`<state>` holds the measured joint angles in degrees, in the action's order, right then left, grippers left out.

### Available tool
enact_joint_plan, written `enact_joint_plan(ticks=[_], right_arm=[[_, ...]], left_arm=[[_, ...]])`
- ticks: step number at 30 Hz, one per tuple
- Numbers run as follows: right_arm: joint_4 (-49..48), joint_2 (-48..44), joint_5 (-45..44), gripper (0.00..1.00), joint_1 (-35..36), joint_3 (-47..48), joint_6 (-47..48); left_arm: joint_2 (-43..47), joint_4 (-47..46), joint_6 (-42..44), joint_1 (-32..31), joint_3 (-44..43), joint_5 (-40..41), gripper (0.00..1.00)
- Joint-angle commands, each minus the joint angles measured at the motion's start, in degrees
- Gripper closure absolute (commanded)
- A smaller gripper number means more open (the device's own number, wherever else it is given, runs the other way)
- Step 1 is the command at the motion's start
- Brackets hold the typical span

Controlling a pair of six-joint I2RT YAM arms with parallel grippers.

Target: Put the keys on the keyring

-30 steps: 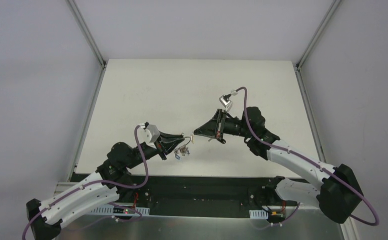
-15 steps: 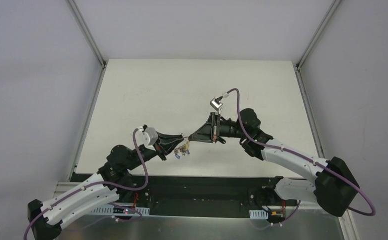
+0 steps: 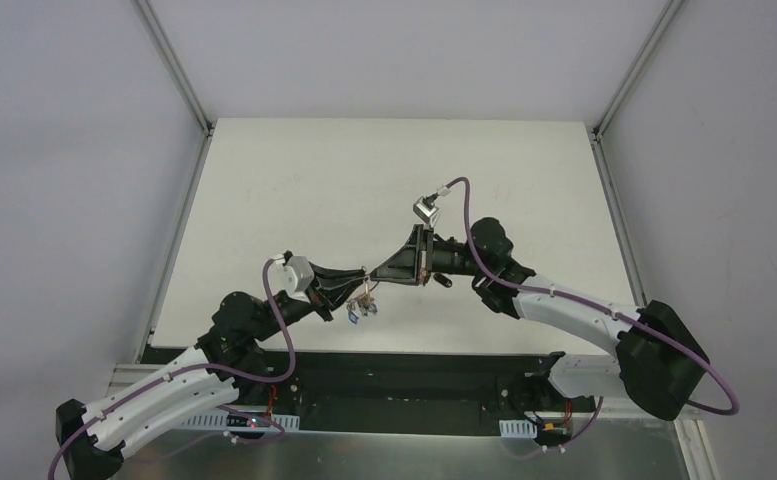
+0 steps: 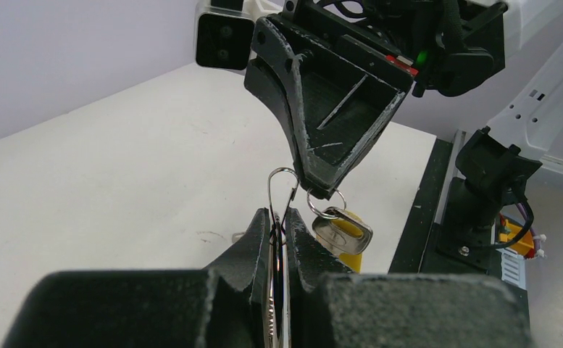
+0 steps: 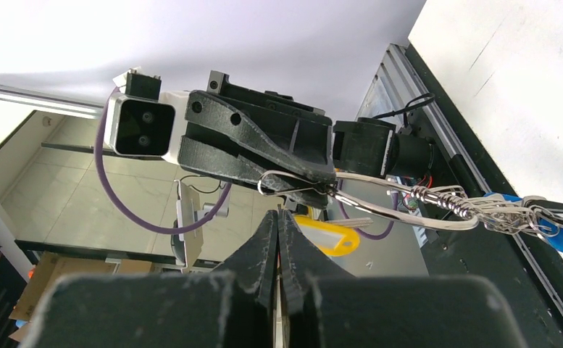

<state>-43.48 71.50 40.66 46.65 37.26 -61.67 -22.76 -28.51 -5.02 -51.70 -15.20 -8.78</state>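
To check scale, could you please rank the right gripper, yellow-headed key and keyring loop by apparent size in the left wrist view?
Largest: right gripper.
Then yellow-headed key and keyring loop, too alike to rank.

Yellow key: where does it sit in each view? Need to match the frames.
Left wrist: yellow key hangs centre-right, under the right tool's tip.
Right wrist: centre, just right of that tool's shut fingers, below the left tool.
Top external: at most a speck where the tools meet, mid-frame.
Shared landmark: the keyring loop clamped in the left tool.
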Motion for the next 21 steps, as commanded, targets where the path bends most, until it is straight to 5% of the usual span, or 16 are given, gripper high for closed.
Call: enact_joint_plan(ticks=[1, 21], right_arm=[[-5.79, 0.86, -1.14, 1.0, 0.32, 0.88, -1.36], [-7.55, 2.19, -3.2, 1.0, 0.34, -0.12, -2.76]], left_arm=[[0.83, -5.63, 0.62, 0.06, 0.05, -1.07, 1.0], [1.14, -6.92, 0.15, 0.04, 0.57, -2.37, 1.0]])
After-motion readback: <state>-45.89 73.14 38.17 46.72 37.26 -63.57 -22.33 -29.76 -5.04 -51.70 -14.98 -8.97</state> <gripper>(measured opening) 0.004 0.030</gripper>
